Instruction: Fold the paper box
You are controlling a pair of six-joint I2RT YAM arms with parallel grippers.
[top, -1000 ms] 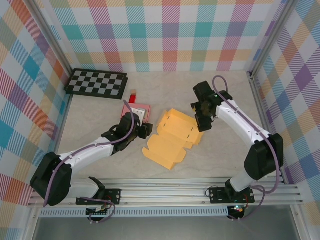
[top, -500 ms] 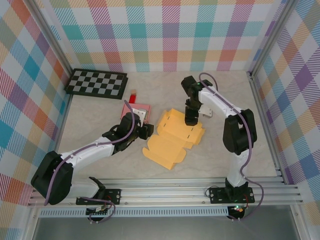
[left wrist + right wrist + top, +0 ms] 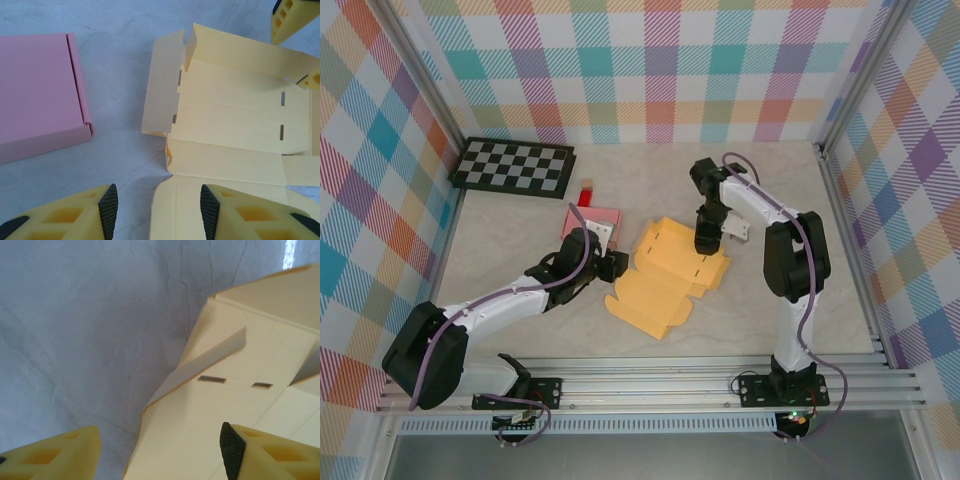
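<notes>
Yellow paper box [image 3: 665, 282], opened flat, mid-table just beside a pink box [image 3: 586, 217].
Left gripper [image 3: 155, 206]: fingers apart at the box's near-left edge. Right gripper [image 3: 160, 446]: fingers apart astride a raised flap, seemingly clear of it.

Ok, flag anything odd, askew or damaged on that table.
Nothing stands out. The yellow paper box blank lies unfolded with side flaps half raised, no tears visible; the closed pink cardboard box sits beside it, apart.

Yellow paper box [image 3: 660, 285], unfolded, mostly flat at centre of table [image 3: 520, 220] (side flaps partly raised), slotted panels
</notes>
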